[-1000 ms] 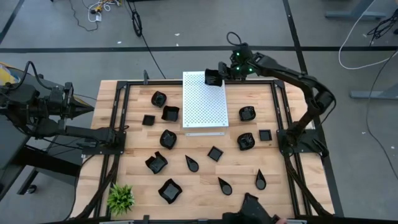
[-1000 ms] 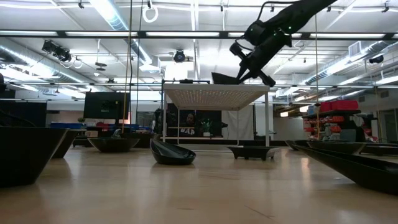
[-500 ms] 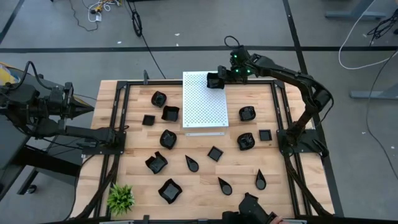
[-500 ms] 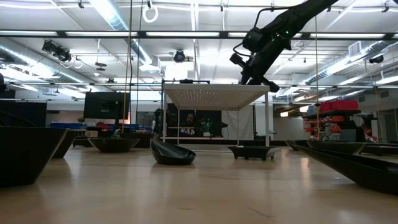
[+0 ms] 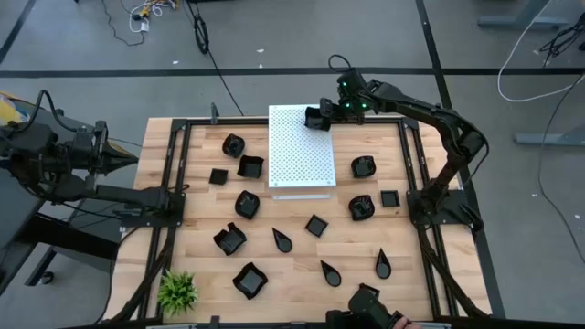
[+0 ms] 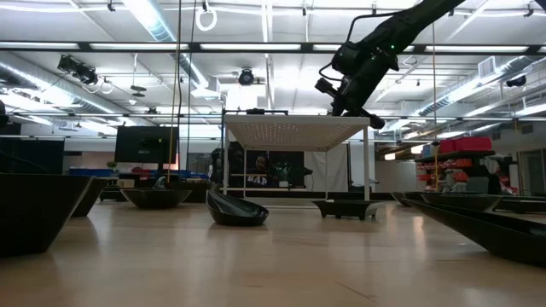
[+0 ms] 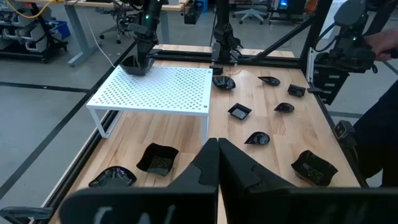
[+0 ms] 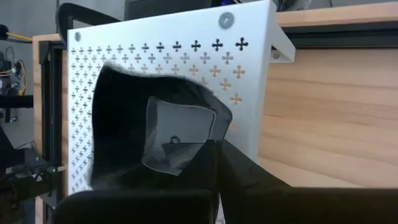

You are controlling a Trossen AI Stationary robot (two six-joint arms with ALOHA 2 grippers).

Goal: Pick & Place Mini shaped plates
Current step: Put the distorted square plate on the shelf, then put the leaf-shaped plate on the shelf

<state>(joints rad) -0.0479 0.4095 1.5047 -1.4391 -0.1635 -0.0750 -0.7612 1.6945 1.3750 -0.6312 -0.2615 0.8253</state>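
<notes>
While our right gripper (image 5: 320,117) hangs over the far right corner of the white perforated board (image 5: 300,160), it is clenched on one rim of a black mini plate (image 8: 155,134); in the right wrist view the dish fills the space just ahead of the fingers, its hollow turned toward us and the board's cross-shaped holes directly behind it; in the left wrist view the same plate (image 7: 134,65) appears at or just above the board's surface, and we cannot tell whether it touches. So the relation that matters is vertical: the plate lies between the claw and the board, with the board straight below; we judge the next move to be a short lowering and a release. Our left gripper (image 7: 217,163) is closed on nothing, parked off the table's left edge, well apart from the board; the other plates (image 5: 247,204) lie scattered on the wooden table (image 5: 302,265).
</notes>
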